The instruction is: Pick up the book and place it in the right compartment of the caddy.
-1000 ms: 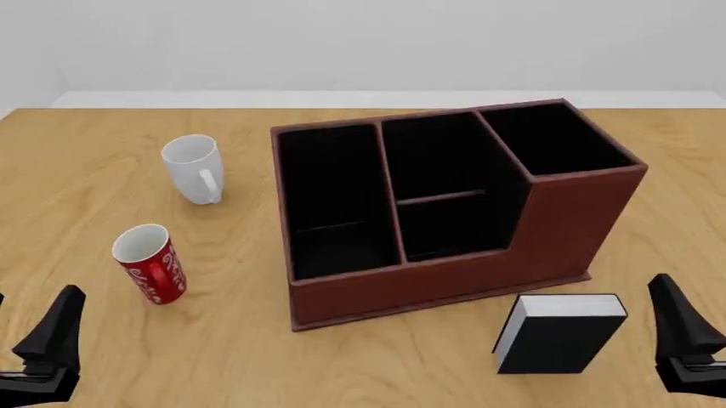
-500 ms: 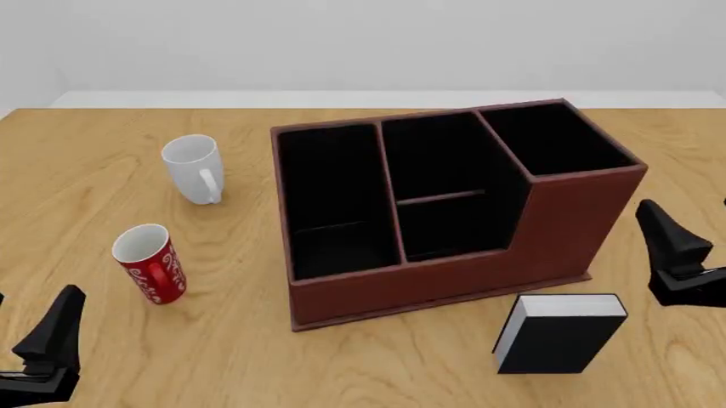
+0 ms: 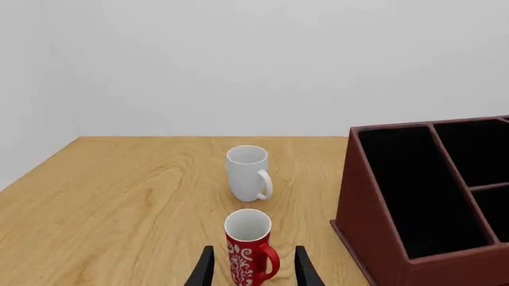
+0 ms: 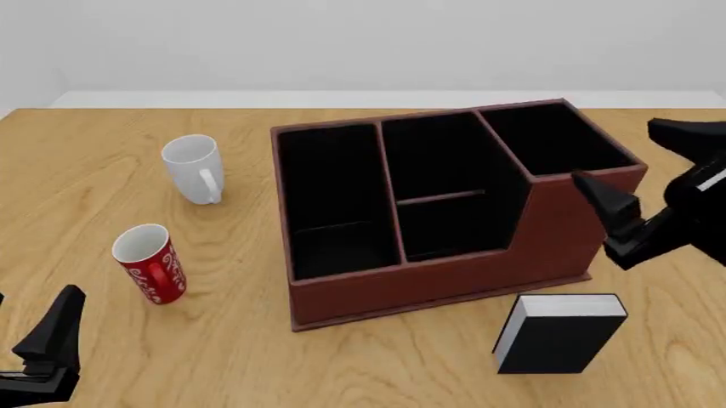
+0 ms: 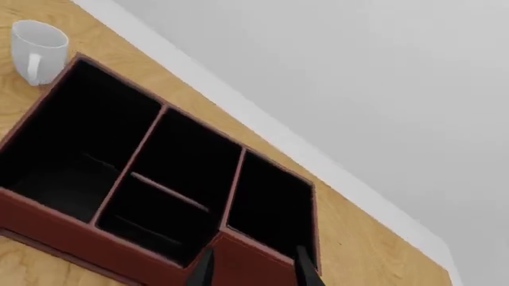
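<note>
approach step: small black hardcover book (image 4: 562, 332) lies on the wooden counter (image 4: 227, 340) just before the reddish-brown caddy (image 4: 454, 276); right end effector (image 4: 635, 191), released and empty, must descend onto it.

Book (image 4: 563, 337) black; caddy (image 4: 454, 276) reddish-brown; mug (image 4: 153, 264) red-white.

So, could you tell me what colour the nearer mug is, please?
Red mug with white pattern, front view.
</note>
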Robot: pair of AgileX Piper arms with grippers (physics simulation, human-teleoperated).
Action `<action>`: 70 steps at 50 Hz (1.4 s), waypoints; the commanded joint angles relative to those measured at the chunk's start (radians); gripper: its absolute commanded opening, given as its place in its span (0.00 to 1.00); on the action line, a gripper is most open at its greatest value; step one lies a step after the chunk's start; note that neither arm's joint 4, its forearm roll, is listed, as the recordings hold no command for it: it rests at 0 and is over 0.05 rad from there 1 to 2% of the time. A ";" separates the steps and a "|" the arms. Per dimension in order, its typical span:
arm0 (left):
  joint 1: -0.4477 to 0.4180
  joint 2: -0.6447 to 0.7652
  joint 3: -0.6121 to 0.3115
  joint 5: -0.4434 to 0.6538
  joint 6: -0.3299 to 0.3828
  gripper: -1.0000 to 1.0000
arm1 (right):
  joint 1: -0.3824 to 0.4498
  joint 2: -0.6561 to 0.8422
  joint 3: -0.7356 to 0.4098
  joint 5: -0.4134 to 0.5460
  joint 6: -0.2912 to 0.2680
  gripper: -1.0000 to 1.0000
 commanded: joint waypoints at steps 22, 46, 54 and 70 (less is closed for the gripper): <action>0.000 0.000 0.000 0.000 0.000 1.00 | 0.171 0.264 -0.575 0.629 -0.409 1.00; 0.000 0.000 0.000 0.000 0.000 1.00 | -0.111 0.329 -0.539 1.061 -0.756 1.00; 0.000 0.000 0.000 0.000 0.000 1.00 | -0.155 0.329 -0.513 1.069 -0.798 1.00; 0.000 0.000 0.000 0.000 0.000 1.00 | -0.053 0.357 -0.482 1.063 -0.713 1.00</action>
